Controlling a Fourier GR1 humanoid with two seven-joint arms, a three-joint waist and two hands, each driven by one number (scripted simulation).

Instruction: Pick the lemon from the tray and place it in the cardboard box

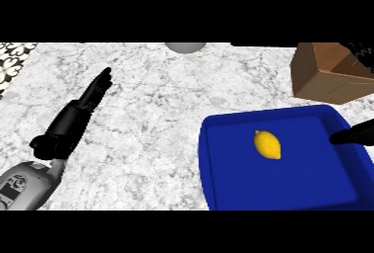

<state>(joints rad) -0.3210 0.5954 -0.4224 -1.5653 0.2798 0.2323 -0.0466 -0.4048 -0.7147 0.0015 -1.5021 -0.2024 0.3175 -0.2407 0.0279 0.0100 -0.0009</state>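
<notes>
A yellow lemon (267, 144) lies in the middle of the blue tray (207, 163) at the lower right of the counter. The brown cardboard box (326, 74) stands at the far right, just beyond the tray. My right hand (352, 134) enters from the right edge over the tray's right rim, to the right of the lemon and apart from it; only a small black part shows. My left hand (79, 111) rests at the left of the counter with its fingers straight, pointing away from me, holding nothing.
A grey round object (184, 47) sits at the counter's far edge, cut off by the view. A patterned black and white surface (13, 59) borders the counter at the far left. Bare marble lies between my left hand and the tray.
</notes>
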